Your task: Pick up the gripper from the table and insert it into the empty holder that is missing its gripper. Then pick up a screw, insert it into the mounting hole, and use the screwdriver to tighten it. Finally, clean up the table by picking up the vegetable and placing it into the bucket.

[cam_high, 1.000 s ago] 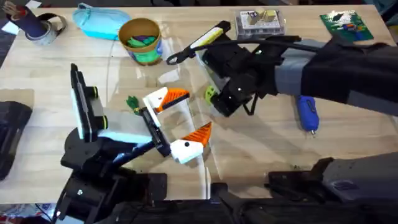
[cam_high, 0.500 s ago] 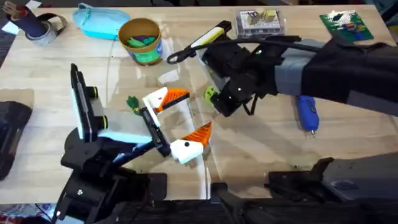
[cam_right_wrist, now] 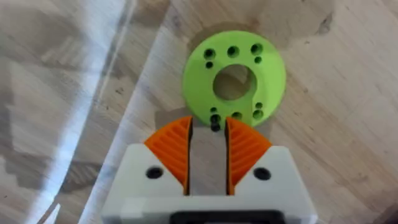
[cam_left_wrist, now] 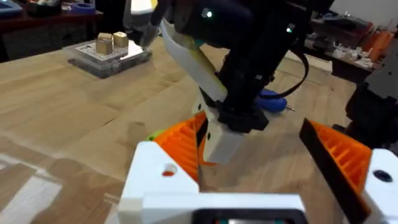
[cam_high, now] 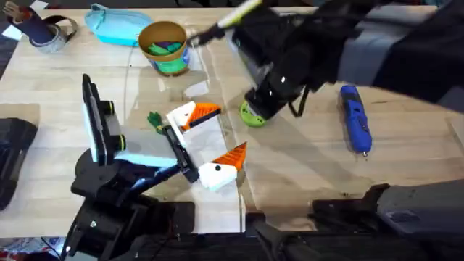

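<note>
While the left gripper point(cam_high: 210, 141) is held well above the table point(cam_high: 304, 174), its white fingers with orange pads point(cam_high: 233, 154) stand wide apart and hold nothing. Just beyond it, toward the middle, the right gripper point(cam_right_wrist: 208, 146) points down at a green disc point(cam_high: 252, 114) lying flat on the wood; in the right wrist view the pads point(cam_right_wrist: 174, 146) stand narrow at the disc's near rim, with a small dark item between their tips that cannot be identified, so whether they grip it cannot be told. A small green vegetable point(cam_high: 154, 119) lies left of the left gripper, apart from it. To the right, well apart from the disc, the screwdriver point(cam_high: 355, 123) lies flat. Farther back, near the far edge at left of centre, the bucket point(cam_high: 164, 47) stands upright with green pieces inside, a light-blue pouch point(cam_high: 112, 25) just beside it. A clear box point(cam_left_wrist: 109, 53) sits near the far edge.
</note>
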Motion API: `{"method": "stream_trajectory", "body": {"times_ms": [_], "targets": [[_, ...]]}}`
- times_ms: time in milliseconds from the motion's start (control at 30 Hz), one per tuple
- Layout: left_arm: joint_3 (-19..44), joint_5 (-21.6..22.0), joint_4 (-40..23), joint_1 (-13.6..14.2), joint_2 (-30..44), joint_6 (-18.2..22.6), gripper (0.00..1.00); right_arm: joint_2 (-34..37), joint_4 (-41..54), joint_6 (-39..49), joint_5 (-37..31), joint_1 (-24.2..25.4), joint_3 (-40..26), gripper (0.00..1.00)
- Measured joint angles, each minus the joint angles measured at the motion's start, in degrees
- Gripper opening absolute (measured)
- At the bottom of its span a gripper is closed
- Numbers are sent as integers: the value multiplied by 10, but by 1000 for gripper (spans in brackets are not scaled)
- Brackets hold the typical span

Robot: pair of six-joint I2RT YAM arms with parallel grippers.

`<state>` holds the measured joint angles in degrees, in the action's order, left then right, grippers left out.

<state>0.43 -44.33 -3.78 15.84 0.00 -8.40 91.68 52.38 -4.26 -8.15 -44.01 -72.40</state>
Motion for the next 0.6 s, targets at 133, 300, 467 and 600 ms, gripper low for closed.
{"method": "stream_trajectory", "body": {"times_ms": [133,300,467,600], "targets": [[0,0,0,0,0,0,990,-8,66,0,0,0,-107,7],[0,0,0,0,0,0,990,-14,124,5,18,-5,-212,7],[0,0,0,0,0,0,990,-15,132,29,88,-36,-271,7],[0,0,0,0,0,0,990,-14,124,43,132,-77,-276,7]]}}
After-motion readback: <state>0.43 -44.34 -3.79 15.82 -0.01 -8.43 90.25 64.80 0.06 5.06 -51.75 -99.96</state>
